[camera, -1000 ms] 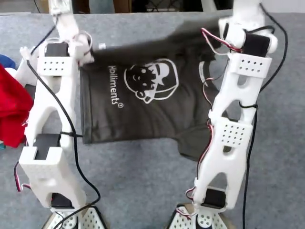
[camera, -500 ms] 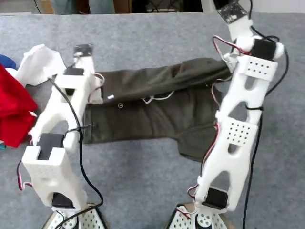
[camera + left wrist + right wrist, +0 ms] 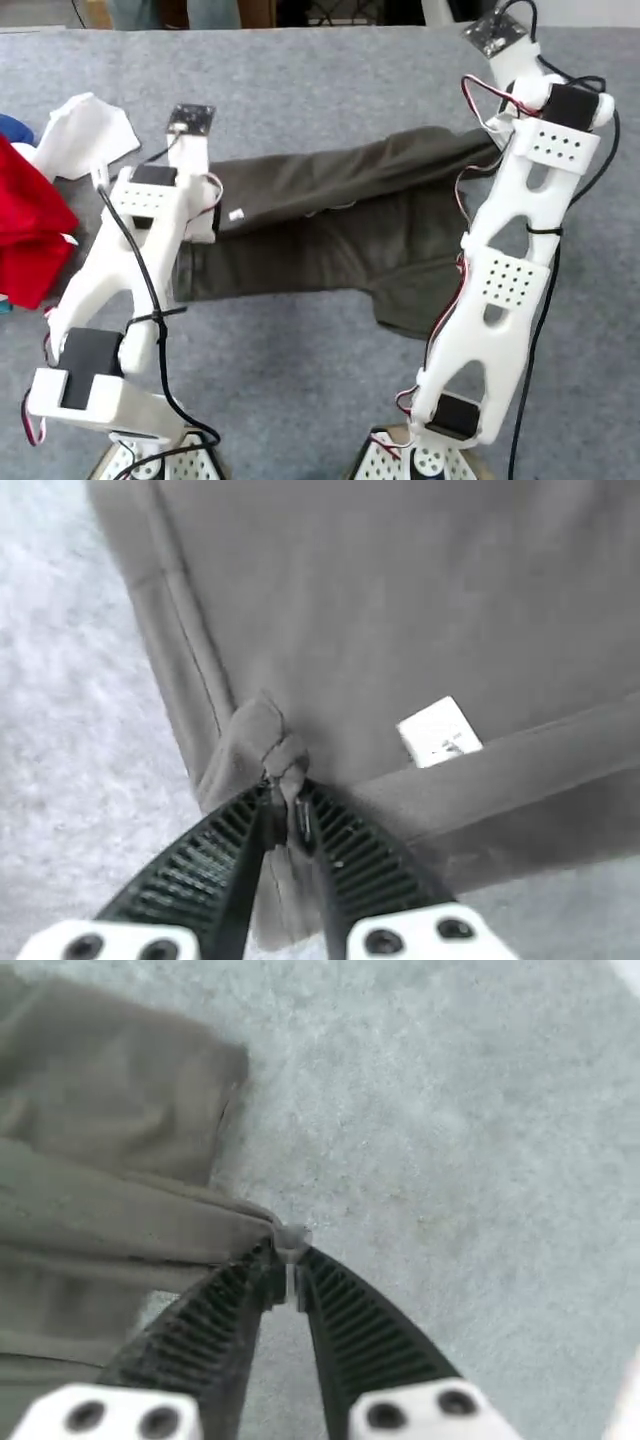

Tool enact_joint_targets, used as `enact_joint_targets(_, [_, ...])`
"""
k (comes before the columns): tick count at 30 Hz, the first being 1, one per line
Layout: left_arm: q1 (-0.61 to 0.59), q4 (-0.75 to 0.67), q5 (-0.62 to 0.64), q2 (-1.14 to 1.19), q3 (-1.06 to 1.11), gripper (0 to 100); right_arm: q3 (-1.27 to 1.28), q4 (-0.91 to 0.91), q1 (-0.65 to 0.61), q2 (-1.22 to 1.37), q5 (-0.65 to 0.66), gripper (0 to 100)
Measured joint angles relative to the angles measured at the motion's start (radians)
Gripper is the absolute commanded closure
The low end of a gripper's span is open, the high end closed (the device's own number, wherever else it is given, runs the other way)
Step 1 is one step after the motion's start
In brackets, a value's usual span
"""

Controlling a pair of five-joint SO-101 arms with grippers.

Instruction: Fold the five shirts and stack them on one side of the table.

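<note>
tightly, left gripper [image 3: 285, 805] and right gripper [image 3: 288, 1258] pinch the dark shirt [image 3: 340, 240].

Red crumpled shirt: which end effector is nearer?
Left. The left end effector pinches the dark olive shirt near the red crumpled shirt; the right end effector grips its far end.

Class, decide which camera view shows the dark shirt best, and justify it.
The high view: the dark shirt lies nearly whole, folded over along its length. The left wrist view gives a pinched edge near the white tag; the right wrist view, one pinched corner.
</note>
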Motion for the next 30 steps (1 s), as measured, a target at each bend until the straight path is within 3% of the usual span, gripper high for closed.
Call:
enact_joint_targets(8, [-0.026, -0.061, -0.017, -0.003, 0.071, 97, 0.554, -0.005, -0.015, -0.287, -0.002, 98.5])
enact_joint_targets(16, [-0.026, -0.068, -0.017, -0.003, 0.086, 97, 1.054, -0.199, 0.023, -0.476, -0.003, 98.4])
enact_joint_targets(20, [-0.026, -0.071, -0.017, -0.003, 0.089, 97, 1.264, -0.227, -0.055, -0.534, -0.009, 95.9])
enact_joint_targets(25, [-0.026, -0.077, -0.012, -0.003, 0.089, 97, 1.494, -0.279, -0.176, -0.635, -0.097, 81.2])
enact_joint_targets(30, [-0.026, -0.186, 0.061, -0.003, 0.137, 97, 1.746, -0.37, -0.295, -0.809, -0.121, 76.9])
